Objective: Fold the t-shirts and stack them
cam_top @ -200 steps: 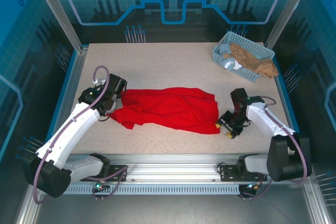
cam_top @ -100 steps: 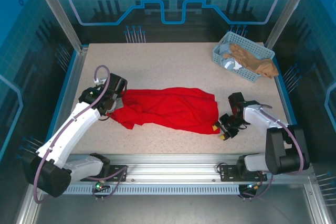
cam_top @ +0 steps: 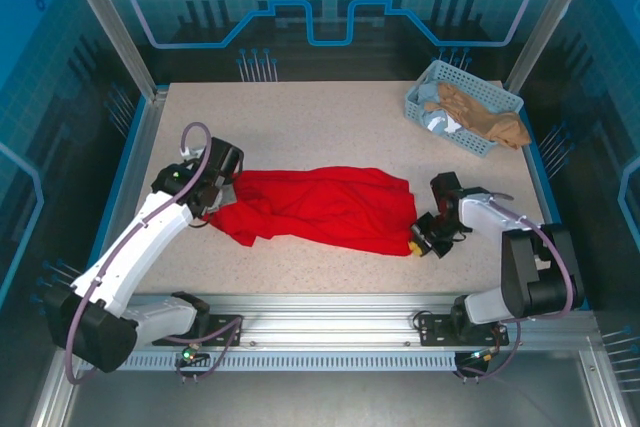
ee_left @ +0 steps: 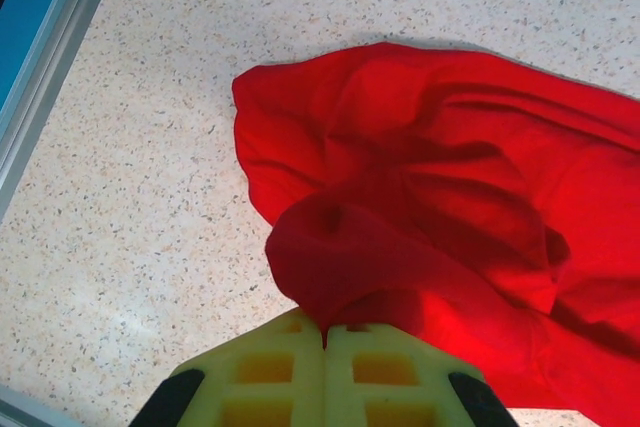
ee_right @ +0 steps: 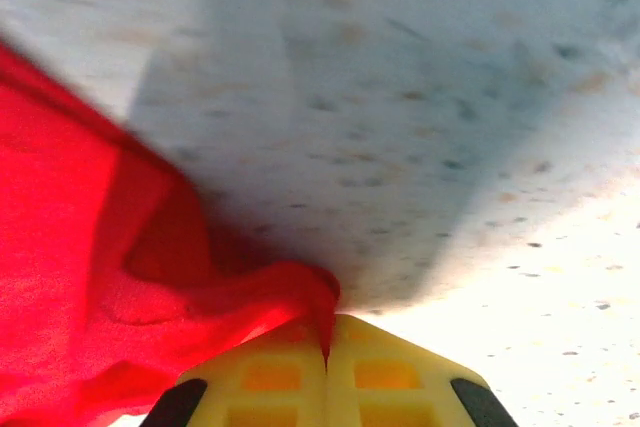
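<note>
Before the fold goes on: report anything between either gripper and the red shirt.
Nothing visible. The left gripper and the right gripper are each shut directly on the red t-shirt.

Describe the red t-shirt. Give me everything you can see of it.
The red t-shirt is soft, bright red cloth. It lies crumpled in a long wrinkled strip across the near part of the table and is not folded. No print shows on top. The left gripper is shut on a bunched fold at its left end, and the right gripper pinches a corner at its right end.
</note>
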